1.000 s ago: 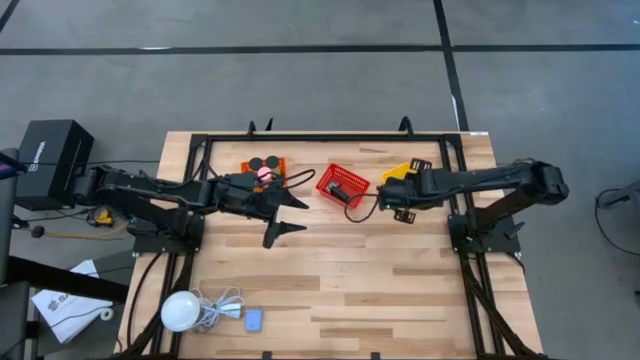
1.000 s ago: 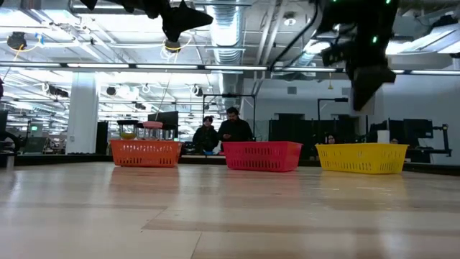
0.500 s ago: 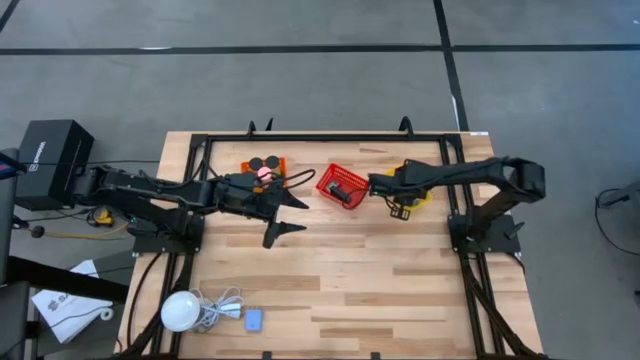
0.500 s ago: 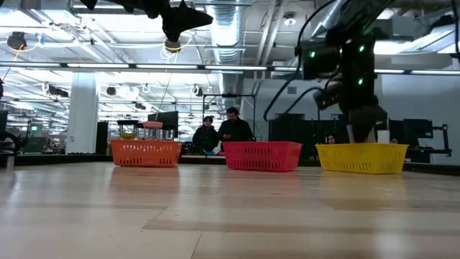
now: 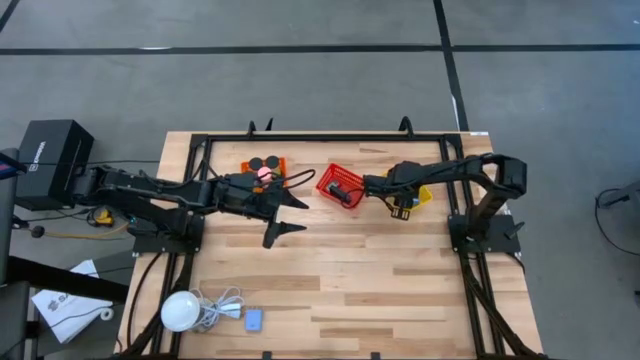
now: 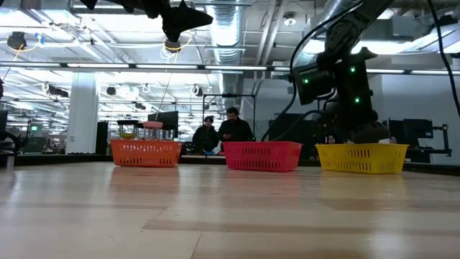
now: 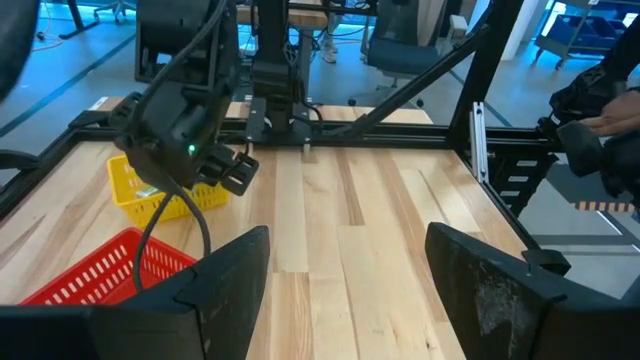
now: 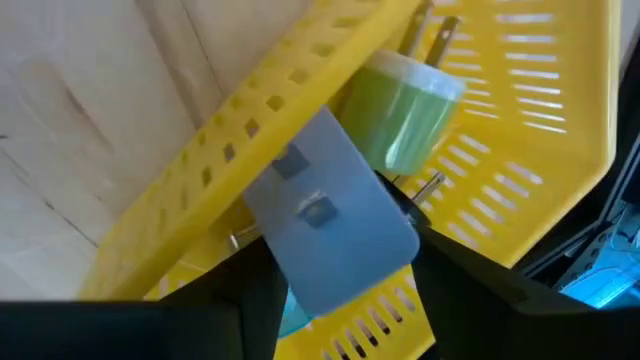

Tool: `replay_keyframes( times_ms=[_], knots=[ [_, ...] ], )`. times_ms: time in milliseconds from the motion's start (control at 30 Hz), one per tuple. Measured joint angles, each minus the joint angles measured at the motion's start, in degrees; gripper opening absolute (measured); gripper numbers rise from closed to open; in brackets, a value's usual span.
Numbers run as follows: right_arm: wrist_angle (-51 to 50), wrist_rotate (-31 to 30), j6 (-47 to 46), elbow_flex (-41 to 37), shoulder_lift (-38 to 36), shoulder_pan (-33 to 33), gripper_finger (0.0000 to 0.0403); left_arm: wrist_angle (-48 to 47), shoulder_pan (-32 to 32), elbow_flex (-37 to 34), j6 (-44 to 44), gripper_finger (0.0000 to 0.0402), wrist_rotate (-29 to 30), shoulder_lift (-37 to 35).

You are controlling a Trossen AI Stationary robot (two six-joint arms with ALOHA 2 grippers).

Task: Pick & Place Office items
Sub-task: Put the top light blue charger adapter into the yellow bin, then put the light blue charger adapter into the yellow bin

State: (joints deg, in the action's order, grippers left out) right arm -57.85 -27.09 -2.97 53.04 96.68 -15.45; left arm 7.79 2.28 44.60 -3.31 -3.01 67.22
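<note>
- A light-blue squarish piece (image 8: 325,215) sits between the fingers of the right gripper (image 8: 340,270), pressed against the rim of the yellow basket (image 8: 540,130); the gripper is partly open around the piece.
- Just behind it, inside the yellow basket, lies a green plug-like block (image 8: 405,110) with metal prongs.
- In the high view the right gripper (image 5: 400,200) is over the yellow basket (image 5: 424,194), which is mostly hidden under the arm.
- The red basket (image 5: 342,186) stands just beside it, with a dark item inside.
- The orange basket (image 5: 268,165) holds black short cylinders (image 5: 265,159) and a pink cylinder (image 5: 264,172).
- Another light-blue squarish piece (image 5: 254,320) lies at the table's near edge, beside a white bulb (image 5: 181,311) with its cable.
- The left gripper (image 5: 290,215) hangs near the orange basket, fingers spread wide and empty.
</note>
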Motion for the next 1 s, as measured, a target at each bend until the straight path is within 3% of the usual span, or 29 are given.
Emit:
replay_keyframes(
  times_ms=[400, 600, 833, 1000],
  knots=[
    [-5.2, 0.4, 0.0, 6.1, -7.7, 0.9, 0.0199, 0.0, 0.0, 0.0, 0.0, 0.0263, 0.0, 0.0],
    [-6.2, 5.2, -2.9, 9.5, -13.5, 3.4, 0.0198, 0.0, 0.0, 0.0, -0.1, 0.0263, 0.0, 0.0],
    [-3.4, 12.3, -8.0, 11.6, -19.2, 11.9, 0.0198, 0.0, 1.2, 0.0, -0.5, 0.0263, 0.0, 0.0],
    [3.5, 13.2, -10.9, 11.6, -21.1, 20.5, 0.0198, -0.1, 4.6, 0.0, -0.6, 0.0263, 0.0, 0.0]
  ],
)
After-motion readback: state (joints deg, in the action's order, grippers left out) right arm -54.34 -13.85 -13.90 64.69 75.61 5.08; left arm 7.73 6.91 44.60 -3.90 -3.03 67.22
